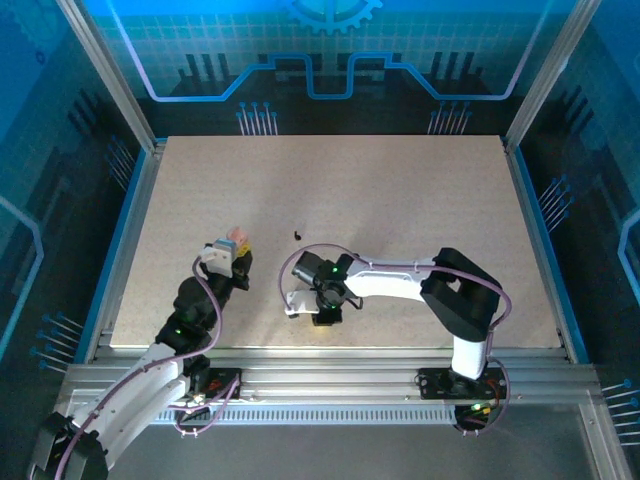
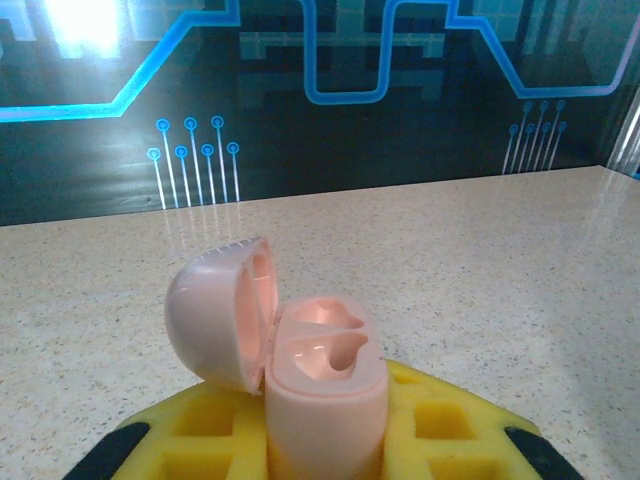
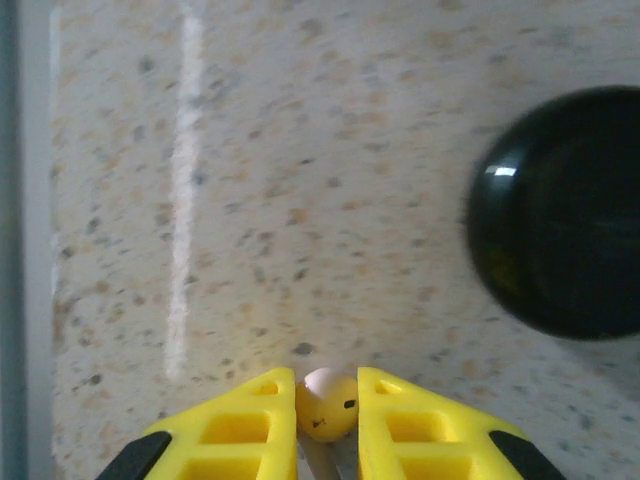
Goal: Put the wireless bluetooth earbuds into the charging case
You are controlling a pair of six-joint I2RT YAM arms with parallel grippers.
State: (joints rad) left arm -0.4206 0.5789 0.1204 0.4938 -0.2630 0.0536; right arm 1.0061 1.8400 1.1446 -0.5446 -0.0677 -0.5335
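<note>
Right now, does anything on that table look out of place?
One tiny black piece, likely a stray earbud, lies alone on the speckled table, apart from the open pink round plastic case held by the left end effector. Nothing looks broken.

— What's the bench like?
— A speckled beige tabletop (image 1: 400, 200), matt, with a blue strip (image 1: 125, 235) down each side and a slotted aluminium rail (image 1: 340, 385) along the near edge.
— And behind it?
— A dark blue back panel (image 1: 320, 70) printed with bright circuit lines and half a gear (image 1: 335, 12) at the top. Slanted metal posts (image 1: 103, 65) frame the corners. A pale streak of light (image 3: 182, 200) lies on the tabletop.
</note>
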